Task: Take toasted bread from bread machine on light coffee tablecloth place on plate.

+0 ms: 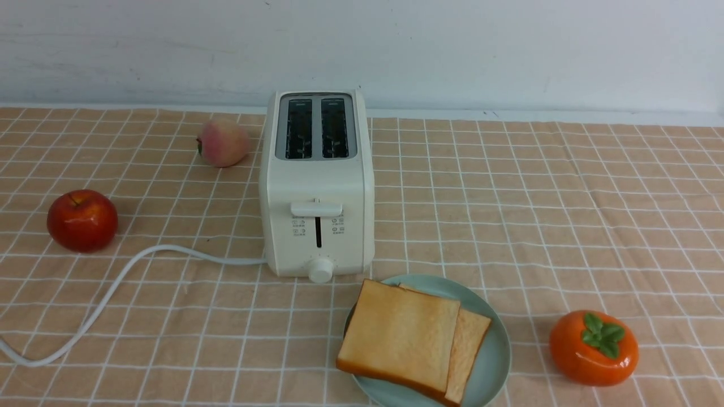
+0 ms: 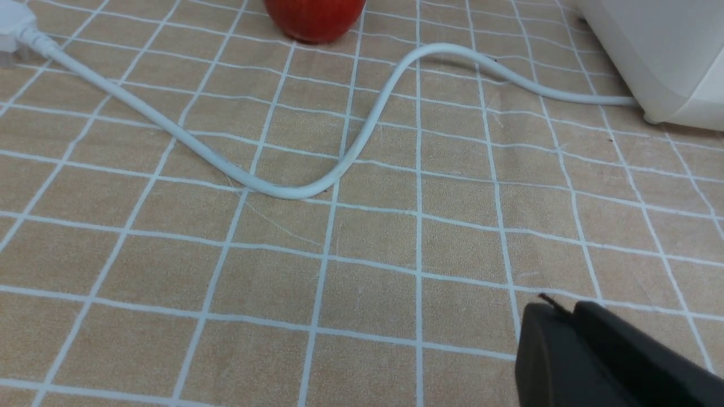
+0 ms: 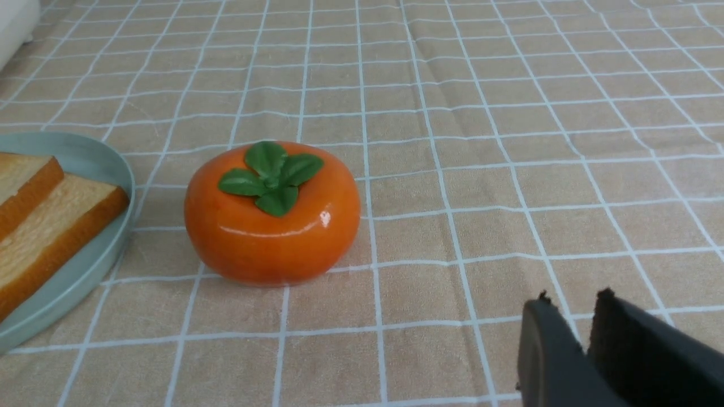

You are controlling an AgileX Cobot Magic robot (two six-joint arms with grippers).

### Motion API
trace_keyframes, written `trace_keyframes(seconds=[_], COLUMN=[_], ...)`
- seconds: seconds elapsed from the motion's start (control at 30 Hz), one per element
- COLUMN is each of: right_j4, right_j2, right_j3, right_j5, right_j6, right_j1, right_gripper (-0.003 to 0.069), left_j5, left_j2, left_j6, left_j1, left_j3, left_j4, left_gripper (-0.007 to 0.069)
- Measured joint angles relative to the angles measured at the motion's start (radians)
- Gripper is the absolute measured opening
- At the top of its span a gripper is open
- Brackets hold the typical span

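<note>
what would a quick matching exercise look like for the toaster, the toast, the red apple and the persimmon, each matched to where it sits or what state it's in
Column one:
1. bread machine
2. toasted bread
3. red apple
4. persimmon

Column two:
A. stacked on the plate
B. on the cloth on the robot's right, past the plate
C. both slots empty
D. on the cloth on the robot's left, near the white cord

Pairs: 1-C, 2-A, 3-D, 4-B
</note>
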Motion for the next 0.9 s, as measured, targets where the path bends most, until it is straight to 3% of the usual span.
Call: trace_keyframes(seconds=[0.9], right_j4=[0.0], right_j2=[0.0], right_j3=[0.0], right_j5=[0.0], right_j6=[0.0], right_j1=[0.0], right_gripper=[0.0163], left_j5=[0.0], left_j2=[0.0], left_j6=[0.0], left_j1=[0.0], left_j3=[0.0], left_j4=[0.001], left_gripper=[0.0039])
